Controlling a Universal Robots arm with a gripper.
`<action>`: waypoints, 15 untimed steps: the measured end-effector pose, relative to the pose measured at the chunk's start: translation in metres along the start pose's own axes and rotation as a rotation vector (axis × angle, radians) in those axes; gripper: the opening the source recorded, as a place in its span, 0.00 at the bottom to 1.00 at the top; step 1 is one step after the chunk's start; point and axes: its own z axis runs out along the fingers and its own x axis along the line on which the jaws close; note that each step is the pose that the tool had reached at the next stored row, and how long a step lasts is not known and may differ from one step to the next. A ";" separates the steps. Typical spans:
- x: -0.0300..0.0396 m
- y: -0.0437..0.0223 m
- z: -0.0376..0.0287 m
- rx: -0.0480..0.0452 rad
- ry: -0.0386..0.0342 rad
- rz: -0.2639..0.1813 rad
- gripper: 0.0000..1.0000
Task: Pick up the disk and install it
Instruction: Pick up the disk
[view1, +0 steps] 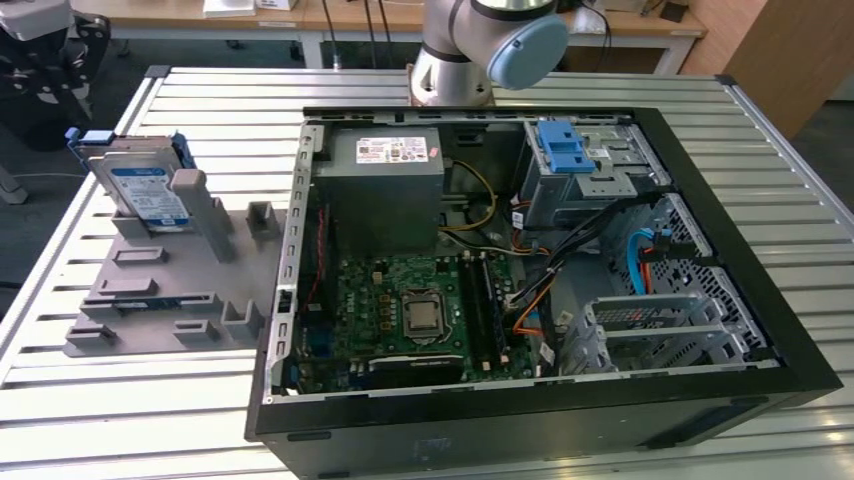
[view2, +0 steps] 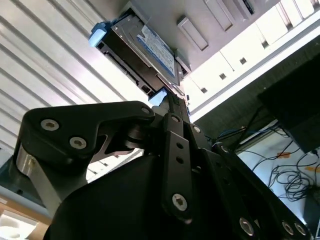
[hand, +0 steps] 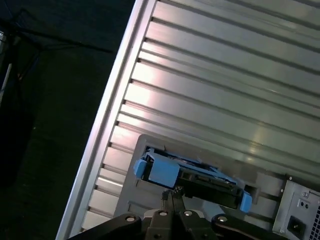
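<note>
Disk (view1: 144, 192) upright in grey holder (view1: 160, 300), hand (hand: 171, 193) clear of it, pointing toward it, closed, empty.

Open air above the upright disk (view1: 144, 190) in its holder (view1: 160, 285); a grey post (view1: 188, 195) stands just beside its face. Bare table (view1: 200, 105) borders the holder. Inside the case (view1: 534, 420), cables (view1: 601, 225) crowd the space beside the drive cage (view1: 627, 165)
</note>
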 end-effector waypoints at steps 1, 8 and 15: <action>0.0000 0.0000 0.0000 -0.0001 0.0008 -0.018 0.11; 0.0000 0.0000 0.0007 -0.0004 0.0060 -0.143 0.11; 0.0000 -0.0001 0.0014 -0.0008 0.0115 -0.277 0.11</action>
